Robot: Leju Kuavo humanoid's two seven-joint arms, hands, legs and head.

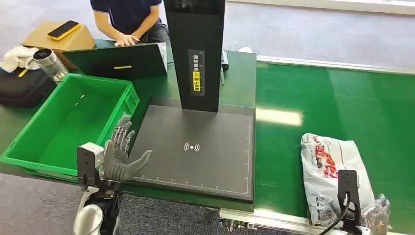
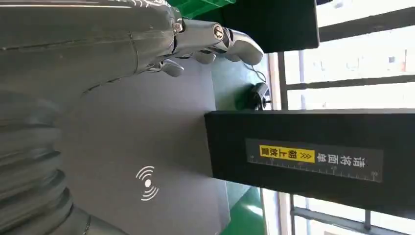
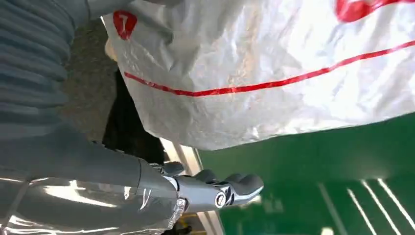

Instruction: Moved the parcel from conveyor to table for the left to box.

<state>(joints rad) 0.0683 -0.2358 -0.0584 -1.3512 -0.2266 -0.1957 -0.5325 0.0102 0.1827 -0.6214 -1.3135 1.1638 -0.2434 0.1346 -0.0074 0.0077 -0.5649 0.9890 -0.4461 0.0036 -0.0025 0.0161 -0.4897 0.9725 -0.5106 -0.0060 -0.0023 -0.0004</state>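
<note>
The parcel (image 1: 329, 174), a white plastic mailer with red print, lies on the green conveyor (image 1: 342, 103) at the near right, well apart from the dark scanning pad (image 1: 195, 152) on the worktop (image 1: 240, 73) to its left. The right hand (image 3: 215, 188) is close alongside the parcel's near end; the right wrist view shows its fingers stretched out beside the crinkled bag with green belt between them, so I judge it open and holding nothing. The left hand (image 1: 120, 154) hovers at the near left corner of the pad, fingers spread and empty, just beside the green crate (image 1: 29, 147) (the box the parcel is meant for, as I read it). The lift seems not yet begun. The main risk is the slippery, loosely filled film: a shallow grasp on the edge alone could let the bag slide out or sag during the carry. It could also catch on the black upright post (image 1: 195, 49) that stands at the far side of the pad, or land half off the pad. A person (image 1: 128, 19) sits at the far side, clear of both arms.
</note>
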